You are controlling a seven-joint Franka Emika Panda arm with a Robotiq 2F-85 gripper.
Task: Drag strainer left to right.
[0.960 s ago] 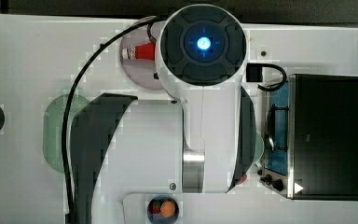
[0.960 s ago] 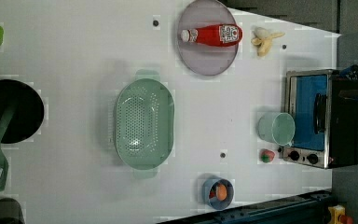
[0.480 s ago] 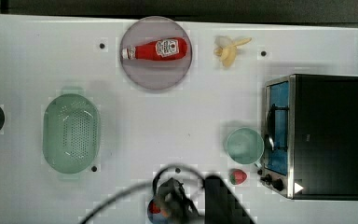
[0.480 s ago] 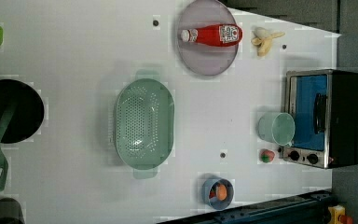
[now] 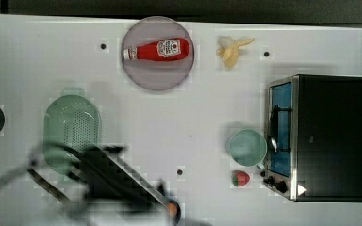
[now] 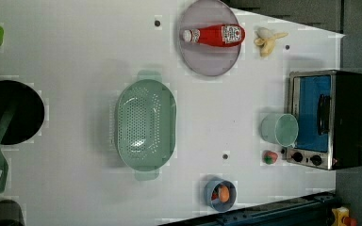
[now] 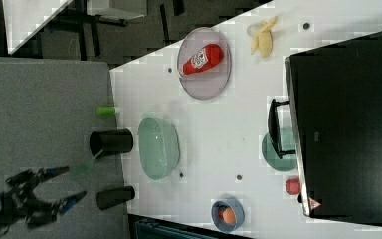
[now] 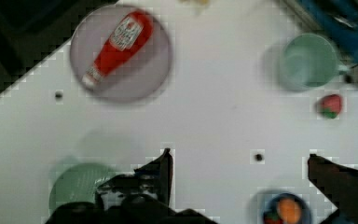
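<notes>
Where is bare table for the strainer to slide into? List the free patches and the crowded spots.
Free: the wide strip between the strainer and the cup, below the ketchup plate. Crowded: beside the toaster oven, where cup, strawberry and small bowl cluster.

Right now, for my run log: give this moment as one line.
gripper: open, holding nothing | strainer: untouched, left view's middle | drag: not started

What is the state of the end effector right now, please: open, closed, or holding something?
End effector: open, fingers spread wide, holding nothing; in the right view it is off the table edge, apart from the strainer.
</notes>
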